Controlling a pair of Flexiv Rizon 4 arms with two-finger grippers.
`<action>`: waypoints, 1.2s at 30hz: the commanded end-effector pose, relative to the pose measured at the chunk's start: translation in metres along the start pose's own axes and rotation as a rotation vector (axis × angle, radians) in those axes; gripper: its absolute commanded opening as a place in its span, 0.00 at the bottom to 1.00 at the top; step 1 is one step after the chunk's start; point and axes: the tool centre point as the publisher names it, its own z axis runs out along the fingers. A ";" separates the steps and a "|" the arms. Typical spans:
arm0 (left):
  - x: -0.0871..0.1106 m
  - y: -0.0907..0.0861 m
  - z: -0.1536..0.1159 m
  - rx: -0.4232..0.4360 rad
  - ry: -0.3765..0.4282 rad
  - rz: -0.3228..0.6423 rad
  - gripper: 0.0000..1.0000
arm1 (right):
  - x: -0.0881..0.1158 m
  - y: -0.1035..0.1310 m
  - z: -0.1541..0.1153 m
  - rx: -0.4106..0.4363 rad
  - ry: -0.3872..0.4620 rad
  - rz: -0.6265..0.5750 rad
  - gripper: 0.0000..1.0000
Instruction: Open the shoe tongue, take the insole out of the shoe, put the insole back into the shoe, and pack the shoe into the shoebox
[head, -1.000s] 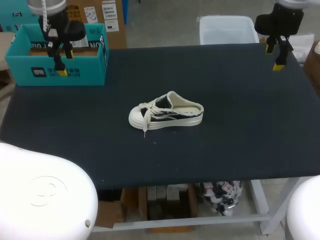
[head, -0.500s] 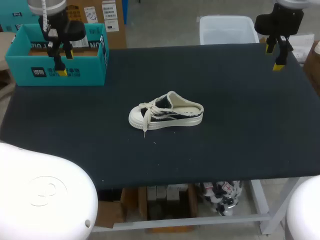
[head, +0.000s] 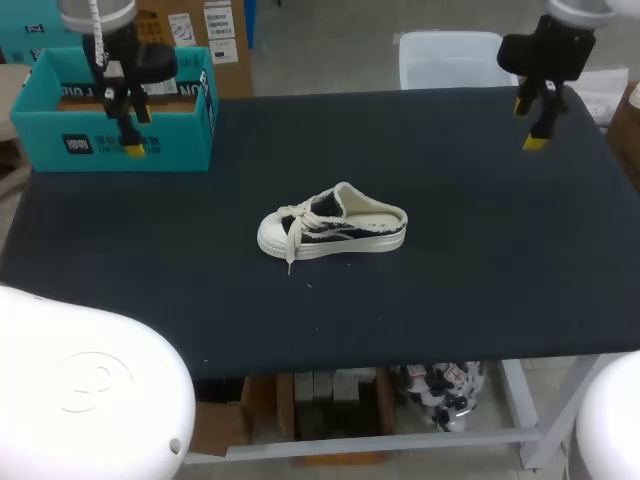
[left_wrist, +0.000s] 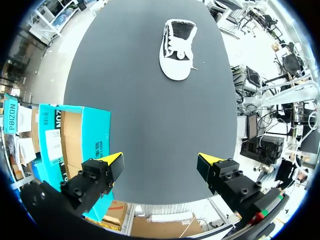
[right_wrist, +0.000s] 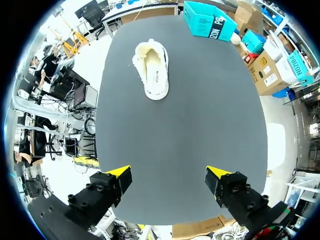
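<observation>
One shoe (head: 332, 228), toe to the left, was laid on its sole in the middle of the table (head: 480, 250), probably so either arm could reach it. One open shoebox (head: 170, 140) was set far left, ready for packing. Two grippers were held near the far corners, the left gripper (head: 131, 148) and right gripper (head: 535, 140), jaws apart and nothing gripped.

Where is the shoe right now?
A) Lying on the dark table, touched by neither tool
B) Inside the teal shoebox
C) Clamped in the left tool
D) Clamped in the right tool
A: the shoe lies near the middle of the table, while the left tool and the right tool are open and empty, far from it. The shoebox stands at the far left corner.
</observation>
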 end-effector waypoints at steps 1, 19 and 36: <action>0.012 -0.014 -0.003 -0.024 -0.002 -0.054 1.00 | 0.011 0.002 0.011 -0.061 -0.022 0.028 1.00; 0.034 -0.047 -0.003 -0.056 0.153 -0.480 1.00 | 0.031 0.070 0.070 -0.271 0.012 -0.045 1.00; 0.036 -0.057 0.005 -0.110 0.158 -0.604 1.00 | 0.040 0.098 0.089 -0.360 0.036 -0.048 1.00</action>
